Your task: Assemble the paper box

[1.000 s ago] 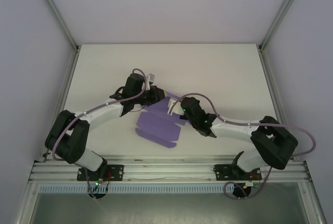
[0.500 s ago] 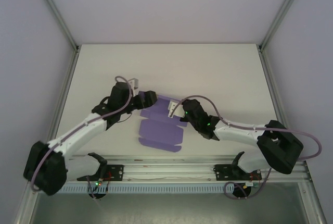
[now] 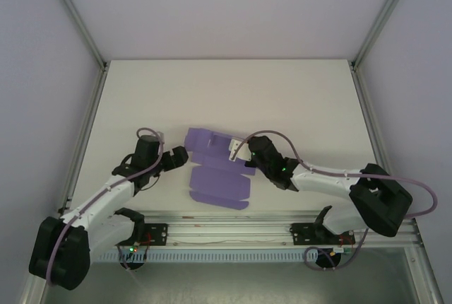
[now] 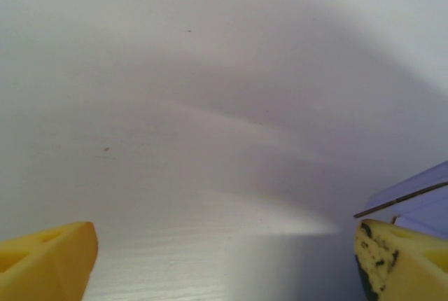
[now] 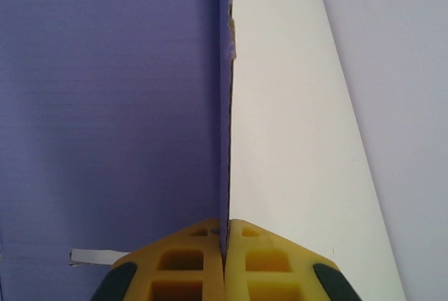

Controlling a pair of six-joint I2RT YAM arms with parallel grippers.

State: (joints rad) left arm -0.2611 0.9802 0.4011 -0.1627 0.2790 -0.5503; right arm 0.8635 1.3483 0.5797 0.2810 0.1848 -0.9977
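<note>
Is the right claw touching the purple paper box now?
Touching. In the right wrist view, the right claw is shut on the thin edge of the paper box, with no gap between them.

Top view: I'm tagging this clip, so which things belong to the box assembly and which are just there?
In the job: paper box; right gripper, shut on its edge; left gripper, open.
Just there: table; metal rail at the near edge.

No legible text or labels (anywhere)
</note>
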